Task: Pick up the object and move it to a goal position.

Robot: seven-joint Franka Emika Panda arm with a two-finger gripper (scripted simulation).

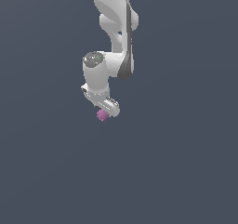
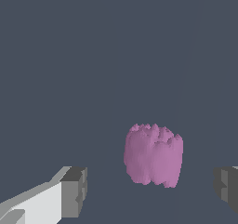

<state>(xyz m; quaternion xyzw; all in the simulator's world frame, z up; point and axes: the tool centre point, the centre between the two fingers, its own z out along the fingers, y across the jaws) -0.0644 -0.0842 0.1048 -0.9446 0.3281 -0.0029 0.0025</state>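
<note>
The object is a small magenta-purple bumpy lump (image 1: 102,115) on the flat dark grey surface. In the exterior view it peeks out just under the white gripper (image 1: 106,112), which hangs right over it. In the wrist view the object (image 2: 153,155) lies between the two grey fingertips (image 2: 74,190), nearer the one at the frame's right edge. The gripper (image 2: 151,188) is open wide, with a clear gap on each side of the object. Neither pad touches it.
The white arm (image 1: 116,23) comes down from the top of the exterior view. A plain dark grey surface (image 1: 176,172) fills the rest of both views.
</note>
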